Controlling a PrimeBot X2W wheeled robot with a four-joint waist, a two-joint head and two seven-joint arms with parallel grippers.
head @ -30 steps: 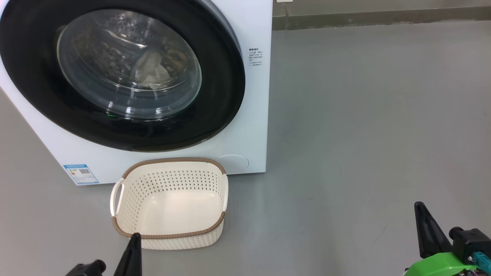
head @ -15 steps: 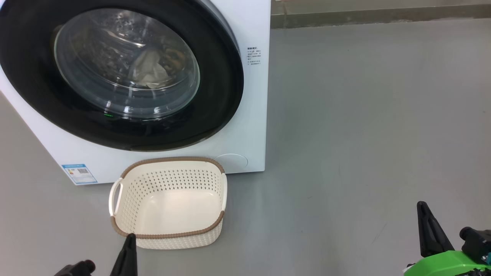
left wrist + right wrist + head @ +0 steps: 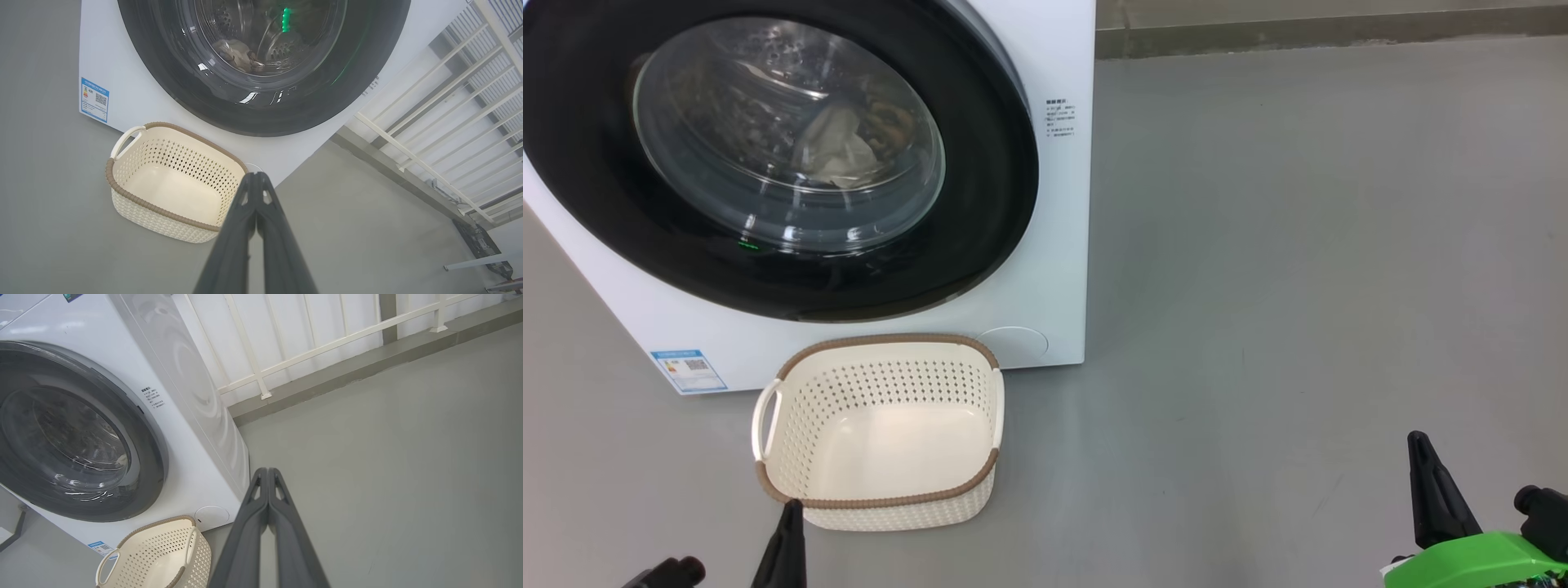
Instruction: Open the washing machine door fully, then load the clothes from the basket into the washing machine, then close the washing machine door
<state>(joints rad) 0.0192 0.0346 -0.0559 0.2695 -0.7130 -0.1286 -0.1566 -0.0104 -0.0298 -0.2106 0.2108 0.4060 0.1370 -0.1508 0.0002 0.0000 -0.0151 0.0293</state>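
Note:
The white washing machine (image 3: 1045,269) stands at the upper left with its round black-rimmed door (image 3: 988,204) shut flat against the front. Behind the glass, cream and brownish clothes (image 3: 837,147) lie in the drum, also seen as clothes (image 3: 235,53) in the left wrist view. On the floor before it sits the cream basket (image 3: 882,490) with nothing inside. My left gripper (image 3: 788,523) is shut, its tip just in front of the basket's near rim. My right gripper (image 3: 1421,457) is shut, low at the right above bare floor.
Grey floor (image 3: 1298,286) spreads to the right of the machine. A white railing (image 3: 327,339) on a low kerb runs behind it. A blue label (image 3: 689,370) sits low on the machine's front. Dark equipment (image 3: 482,245) lies by the wall.
The whole head view has slid slightly left, so the camera moved. My left gripper sits a little further left in the picture, the right has hardly moved; door and basket stay as they were.

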